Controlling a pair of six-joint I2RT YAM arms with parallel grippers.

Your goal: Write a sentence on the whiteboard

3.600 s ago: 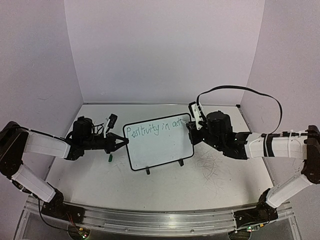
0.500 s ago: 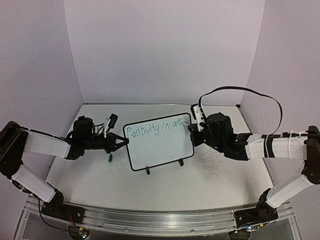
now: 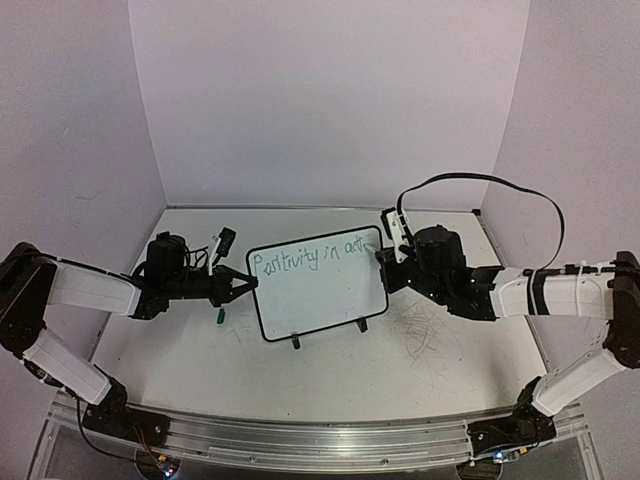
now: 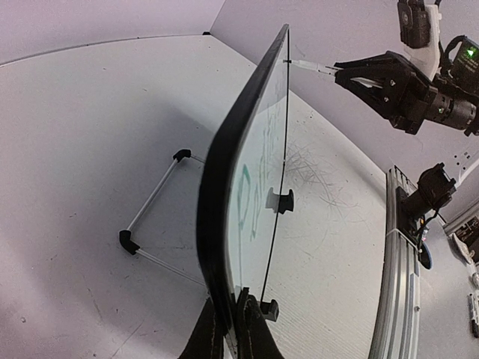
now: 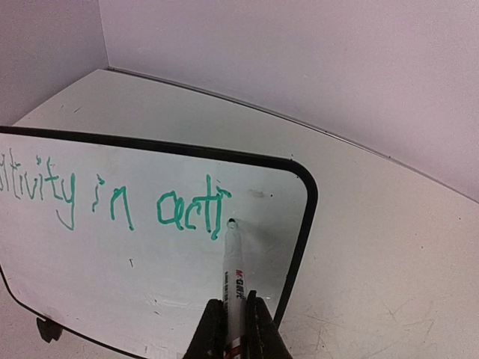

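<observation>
Our right gripper [image 5: 233, 320] is clamped shut on a slim white-barrelled marker [image 5: 233, 262] with a dark tip. The pen stands straight out ahead of the fingers, so its long axis runs from the jaws to the face of the small white whiteboard [image 3: 322, 300] with the thin black rim and rounded corners. The tip sits at the board's surface just right of the last green stroke. We judge it to be touching, though the wrist view does not settle that. The sentence [image 3: 310, 255], one line of thin green handwriting, reads "Positivity in acti" so far. It runs along the upper part of the board and ends directly ahead of the tip.

Our left gripper [image 4: 233, 318] is closed on the board's black rim at the end far from the pen, pinching the edge between its fingers. The board stands tilted on its feet on the white tabletop [image 3: 200, 350].

As we judge it, the next stroke turns on one relation. The missing letters belong to the right of the tip, along the writing line, and only a short bare strip lies between the tip and the right-hand rim. The right arm is the nearer one and would have to travel sideways toward that rim, writing small.
</observation>
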